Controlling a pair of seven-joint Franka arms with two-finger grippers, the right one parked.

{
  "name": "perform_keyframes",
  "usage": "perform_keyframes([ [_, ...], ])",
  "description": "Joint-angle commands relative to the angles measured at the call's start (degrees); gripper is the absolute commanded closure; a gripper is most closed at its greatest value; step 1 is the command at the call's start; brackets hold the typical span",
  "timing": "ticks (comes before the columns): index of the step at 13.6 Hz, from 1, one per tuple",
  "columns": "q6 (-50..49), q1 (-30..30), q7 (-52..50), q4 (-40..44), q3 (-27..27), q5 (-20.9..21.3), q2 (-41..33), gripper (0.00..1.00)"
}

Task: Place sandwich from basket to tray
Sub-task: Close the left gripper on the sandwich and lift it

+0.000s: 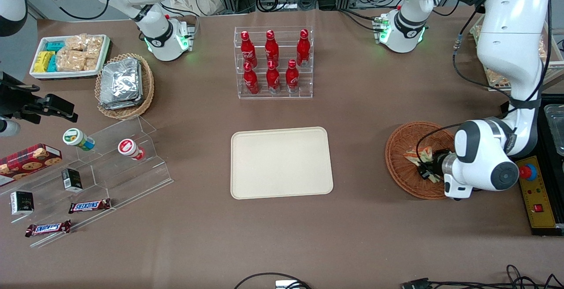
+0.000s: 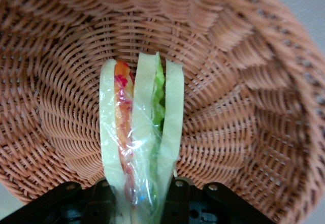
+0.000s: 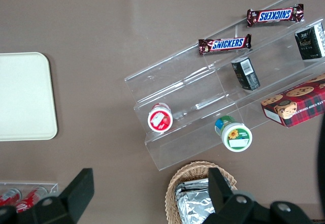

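- We see our gripper [image 1: 426, 168] down inside the basket [image 1: 403, 172], which sits near the working arm's end of the bench.
- Our fingers [image 2: 104, 196] are clamped on the sandwich [image 2: 139, 137], a clear-wrapped wedge standing on edge against the woven floor.
- The tray [image 1: 281, 162] lies bare at mid-bench, well apart from the basket.
- Farther from the front camera stands a rack of red bottles [image 1: 273, 62].

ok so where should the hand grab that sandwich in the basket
Across the flat bread faces, from above: the sandwich stands on edge in the basket, layers upright. The hand is down at it, one finger on each side.
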Motion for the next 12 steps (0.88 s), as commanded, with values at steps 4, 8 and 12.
perform_keyframes([
  [4, -3.9, -0.8, 8.0, 0.4, -4.3, 0.0, -8.3, 0.76],
  [8, -3.5, -2.2, 10.3, 3.3, -11.1, 0.5, -7.9, 0.76],
  [12, -2.6, -10.8, 10.3, 10.0, -11.3, 1.1, -2.4, 0.73],
])
